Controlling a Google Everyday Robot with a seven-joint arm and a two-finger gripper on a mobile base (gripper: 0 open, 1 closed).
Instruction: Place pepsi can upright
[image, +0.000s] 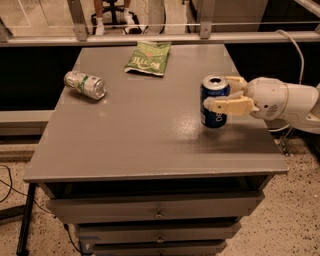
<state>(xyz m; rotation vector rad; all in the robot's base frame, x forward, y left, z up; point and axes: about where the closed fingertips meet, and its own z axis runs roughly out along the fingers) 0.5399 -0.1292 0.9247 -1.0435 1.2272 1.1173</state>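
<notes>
Currently the grey table (150, 145) is carrying everything, and the gripper (220, 93) is reaching in over the table's right edge on its white arm. Its fingers (231, 106) are clamping the pepsi can (214, 116) from either side, one crossing the near face and one sitting behind the rim. The pepsi can is being held upright near the table's right edge, its base still slightly above the top, so the placing step is looking all but done. The next move, I judge, is calling for lowering the can the rest of the way, then a gentle release: parting the fingers evenly and pulling away over the table's right edge without tipping the can.

A green chip bag (148, 57) is lying flat by the table's far edge. A silver-and-green can (85, 84) is lying on its side near the table's far left corner. Both are sitting well away from the gripper's path, so nothing is standing in the way.
</notes>
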